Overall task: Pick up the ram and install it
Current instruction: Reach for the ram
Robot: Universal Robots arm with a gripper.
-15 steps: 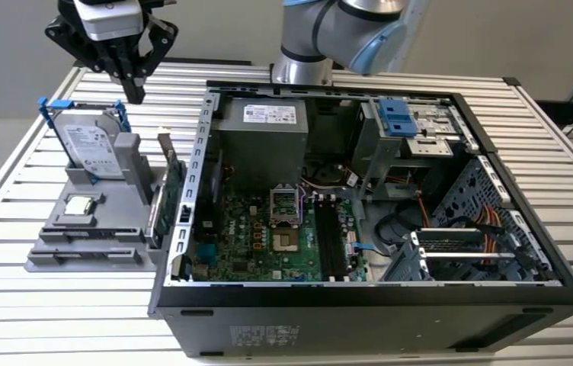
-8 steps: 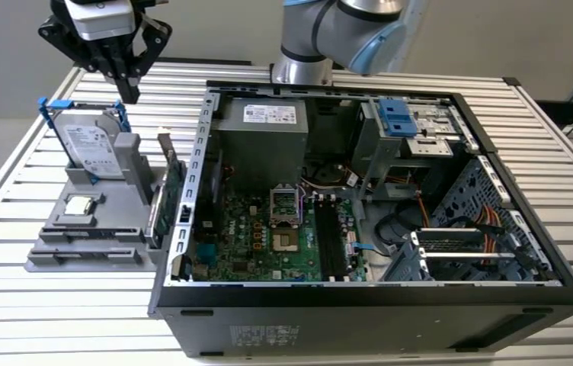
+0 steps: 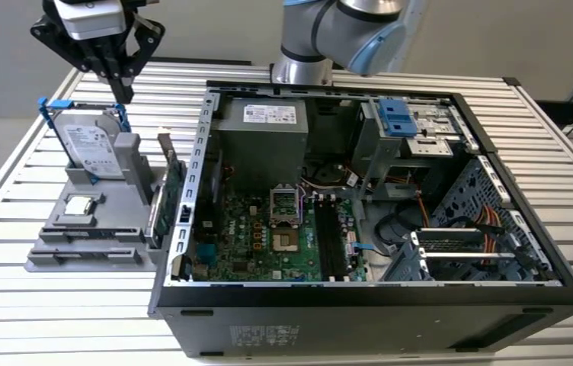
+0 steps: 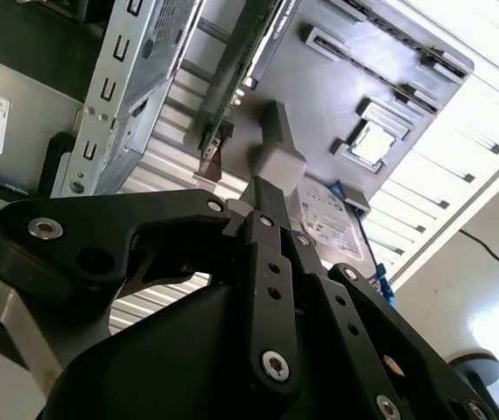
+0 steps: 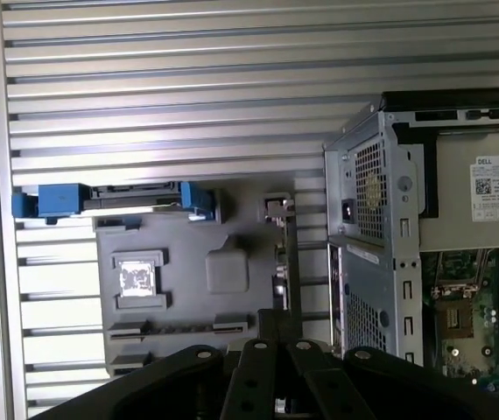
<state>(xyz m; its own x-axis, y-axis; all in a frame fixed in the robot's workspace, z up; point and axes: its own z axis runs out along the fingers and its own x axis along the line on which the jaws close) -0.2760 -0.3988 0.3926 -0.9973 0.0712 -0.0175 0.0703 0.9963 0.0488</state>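
Shows the end effector (image 3: 124, 93) at the upper left of the exterior view, fingers drawn together on nothing, tips hanging just above the blue-framed hard drive (image 3: 95, 149) and apart from it.

Places the ram (image 3: 159, 216) left of centre in that view. Has it standing on its long edge in the grey fixture (image 3: 83, 255), in the low holders at the front, before the silver chip. Leaves the ram untouched, well below the end effector and slightly toward the exterior view's left of it.

Puts a silver chip (image 3: 81, 204) flat on the fixture, in front of the upright hard drive. Sets fixture and case side by side on the slatted table (image 3: 12, 305). Lays the case open at centre frame, with the motherboard (image 3: 266, 244) exposed and long black slots (image 3: 332, 236) running along it.

Repeats the end effector (image 4: 264, 188) in the second wrist view, closed and bare, with the hard drive (image 4: 337, 223) and silver chip (image 4: 372, 144) beyond its tips.
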